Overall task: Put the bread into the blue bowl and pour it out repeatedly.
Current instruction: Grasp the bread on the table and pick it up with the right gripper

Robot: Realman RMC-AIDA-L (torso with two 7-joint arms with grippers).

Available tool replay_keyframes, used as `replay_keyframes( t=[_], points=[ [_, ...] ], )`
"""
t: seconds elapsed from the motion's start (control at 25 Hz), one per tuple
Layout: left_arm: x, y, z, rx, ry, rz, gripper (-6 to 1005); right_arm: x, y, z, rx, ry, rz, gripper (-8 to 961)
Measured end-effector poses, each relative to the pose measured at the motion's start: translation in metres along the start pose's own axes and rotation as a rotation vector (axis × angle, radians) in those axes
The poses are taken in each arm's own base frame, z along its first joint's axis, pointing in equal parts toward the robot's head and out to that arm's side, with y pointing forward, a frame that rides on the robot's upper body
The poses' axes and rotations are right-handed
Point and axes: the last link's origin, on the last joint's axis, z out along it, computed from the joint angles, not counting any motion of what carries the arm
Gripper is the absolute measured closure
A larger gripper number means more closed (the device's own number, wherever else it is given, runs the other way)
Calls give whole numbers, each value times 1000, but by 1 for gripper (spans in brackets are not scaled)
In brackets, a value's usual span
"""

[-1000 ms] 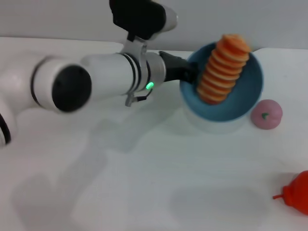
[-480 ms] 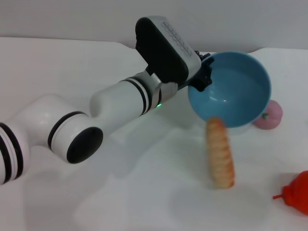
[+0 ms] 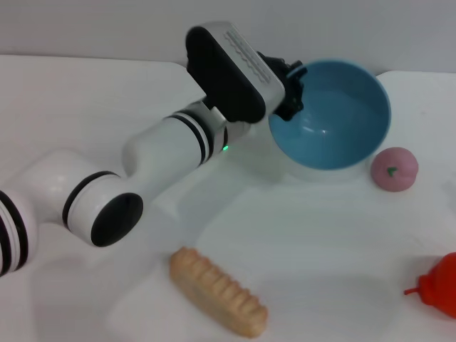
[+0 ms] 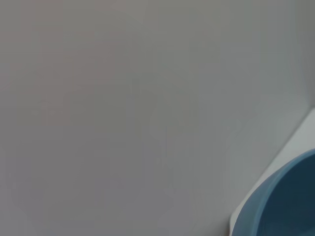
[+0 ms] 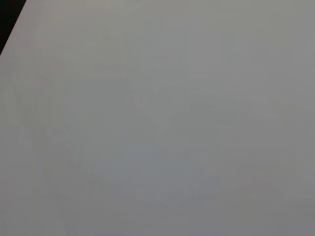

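Reaching in from the left, left gripper [image 3: 291,80] clamped on the far-left rim of the blue bowl [image 3: 335,135], bowl tipped with its mouth facing forward and nothing inside. Lying flat on the white table [image 3: 320,242] nearer the front, well apart from the bowl: the bread [image 3: 217,291], tan crusty side up. Farther right, just beside the bowl, a pink ball [image 3: 393,169]; at the right edge, a red object [image 3: 438,285].

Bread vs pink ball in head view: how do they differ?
The bread is long, tan and ridged; the pink ball is round and smooth with a small green mark. The bread lies flat near the table's front, far from the blue bowl; the pink ball sits just beside the bowl. Both rest on the white table, unheld.
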Motion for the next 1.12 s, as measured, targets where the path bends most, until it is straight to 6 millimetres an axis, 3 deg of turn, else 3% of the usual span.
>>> replay_keyframes(
  t=[0.4,0.84,1.12],
  points=[
    [-15,-50,1,76,-198,-346,1000,20,0,31,-110,174,10,452],
    [-38,-108,-24,81,-424,-764,1001,67,2,97,-269,761,92,442],
    [-52,-123,-44,102,-455,-860,1000,102,15,127,-286,1083,53,436]
  ],
)
